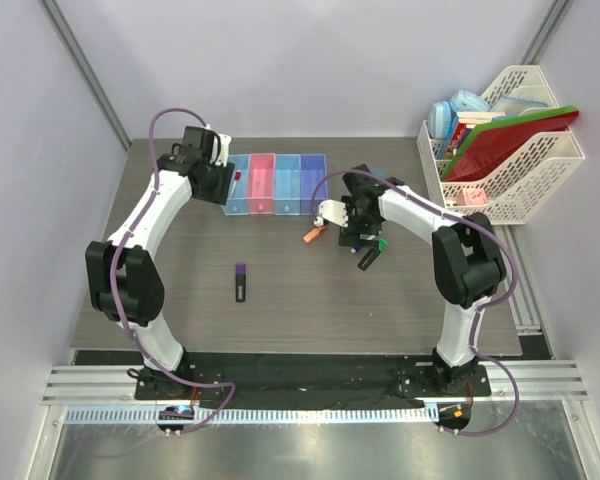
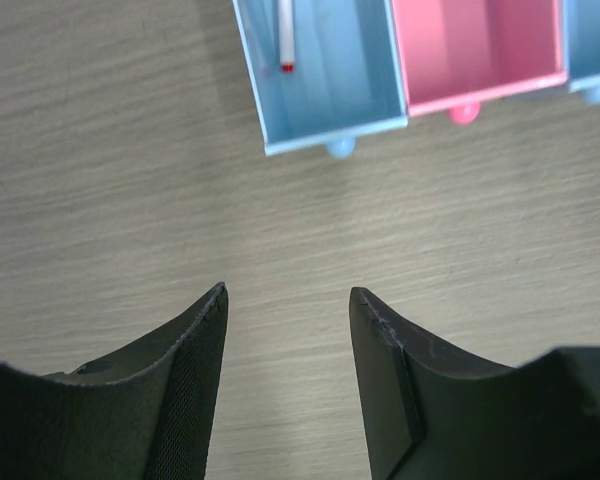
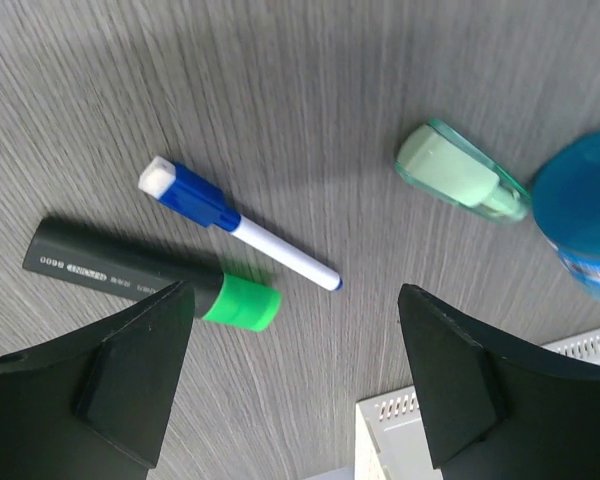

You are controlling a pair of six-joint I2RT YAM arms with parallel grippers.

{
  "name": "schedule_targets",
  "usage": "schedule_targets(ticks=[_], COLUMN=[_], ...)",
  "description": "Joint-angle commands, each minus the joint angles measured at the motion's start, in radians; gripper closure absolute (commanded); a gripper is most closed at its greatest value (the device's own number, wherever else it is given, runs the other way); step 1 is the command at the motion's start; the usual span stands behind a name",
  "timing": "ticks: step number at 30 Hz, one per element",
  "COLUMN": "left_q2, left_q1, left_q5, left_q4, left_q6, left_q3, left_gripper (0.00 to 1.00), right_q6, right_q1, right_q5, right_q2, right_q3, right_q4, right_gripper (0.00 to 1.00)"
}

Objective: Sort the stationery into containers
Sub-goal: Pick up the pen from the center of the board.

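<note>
The right claw stands wide open above the table and holds nothing. By one of its fingers lies the green highlighter, partly under that finger. The blue pen lies just beside it, a little further, slanted across the gap. I think the pick should take only one thing: come down straight and close across the pen's middle, so the highlighter is not caught too. Far off, the left claw is half open and empty, near the bin holding the red pen.
</note>
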Motion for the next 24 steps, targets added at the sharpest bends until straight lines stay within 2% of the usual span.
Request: schedule_targets(ticks=[1, 7, 13, 15, 16, 18, 19, 21, 24], left_q2=[-0.078, -0.122, -0.139, -0.145, -0.147, -0.146, -0.145, -0.138, -0.109], left_q1=[0.014, 0.022, 0.034, 0.042, 0.042, 0.055, 0.059, 0.074, 0.092], left_q5=[0.001, -0.002, -0.004, -0.004, -0.007, -0.011, -0.020, -0.033, -0.080], left_q4=[-0.003, -0.018, -0.030, -0.032, -0.027, -0.023, -0.017, -0.006, 0.048], left_q6=[0.015, 0.018, 0.021, 0.021, 0.024, 0.029, 0.034, 0.038, 0.051], left_q3=[-0.041, -0.069, -0.057, -0.058, -0.060, -0.064, -0.066, -0.067, -0.066], left_gripper=[0.47, 0.47, 0.47, 0.47, 0.46, 0.47, 0.46, 0.46, 0.47], right_q6=[-0.036, -0.035, -0.022, -0.013, -0.012, 0.002, 0.007, 0.031, 0.083], right_q1=[0.011, 0.016, 0.030, 0.036, 0.037, 0.040, 0.044, 0.044, 0.050], right_q5=[-0.003, -0.010, -0.059, -0.063, -0.066, -0.069, -0.072, -0.075, -0.079], right_q2=[0.028, 0.068, 0.115, 0.128, 0.131, 0.132, 0.129, 0.112, 0.071], right_q3=[0.026, 0.023, 0.018, 0.015, 0.010, 0.004, 0.001, -0.003, -0.005], right_q4=[0.019, 0.036, 0.056, 0.060, 0.062, 0.069, 0.070, 0.070, 0.062], right_gripper=[0.13, 0.18, 0.35, 0.48, 0.59, 0.71, 0.83, 0.96, 0.99])
